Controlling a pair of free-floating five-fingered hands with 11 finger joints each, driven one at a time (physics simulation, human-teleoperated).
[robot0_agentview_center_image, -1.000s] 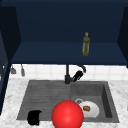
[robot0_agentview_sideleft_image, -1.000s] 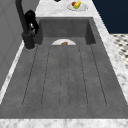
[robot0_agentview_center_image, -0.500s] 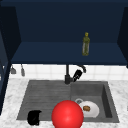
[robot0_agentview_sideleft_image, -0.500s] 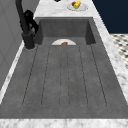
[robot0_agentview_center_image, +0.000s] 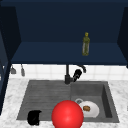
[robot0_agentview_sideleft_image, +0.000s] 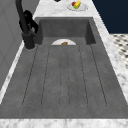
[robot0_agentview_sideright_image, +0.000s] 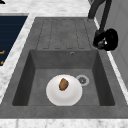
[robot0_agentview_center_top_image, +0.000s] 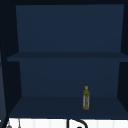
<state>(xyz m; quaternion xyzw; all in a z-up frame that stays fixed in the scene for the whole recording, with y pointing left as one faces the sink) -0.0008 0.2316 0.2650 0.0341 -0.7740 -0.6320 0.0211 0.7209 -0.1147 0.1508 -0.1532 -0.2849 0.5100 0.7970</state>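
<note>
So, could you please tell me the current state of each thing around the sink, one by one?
right hand: at the faucet, by its handle; grip cannot be told
left hand: hanging over the drainboard's front left corner, fingers curled, holding nothing
faucet: upright, no water seen running
plate: lying flat in the basin, a brown food piece on it
bottle: standing upright on the cabinet's lower shelf
red ball: at the sink's front edge
</note>
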